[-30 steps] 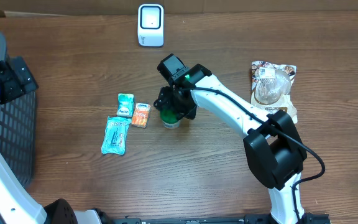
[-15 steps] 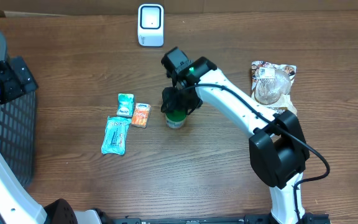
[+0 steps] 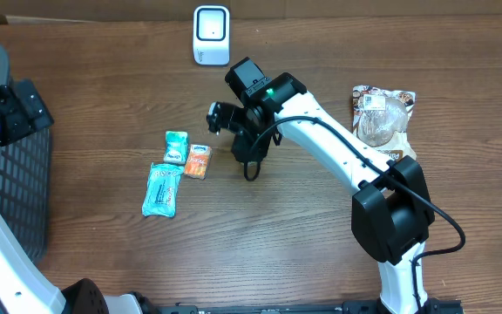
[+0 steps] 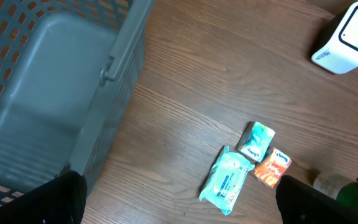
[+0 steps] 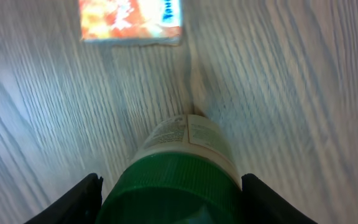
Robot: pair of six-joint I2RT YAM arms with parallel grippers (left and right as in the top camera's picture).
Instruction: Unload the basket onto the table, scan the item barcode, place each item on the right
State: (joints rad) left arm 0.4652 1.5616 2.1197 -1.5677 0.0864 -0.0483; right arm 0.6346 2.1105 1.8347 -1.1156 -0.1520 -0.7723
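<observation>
Right claw (image 5: 173,196) half-closed on the cap end of green-capped bottle (image 5: 188,140), seemingly just above desk (image 3: 103,96) near orange packet (image 5: 131,18); left claw (image 4: 179,208) wide open, empty; bottle looks light, rigid, slick, so grip at the cap, label kept clear.

Green-capped bottle (image 5: 180,163) gripped in tool (image 5: 174,200); orange packet (image 5: 131,20) beyond on table (image 5: 291,93).
</observation>
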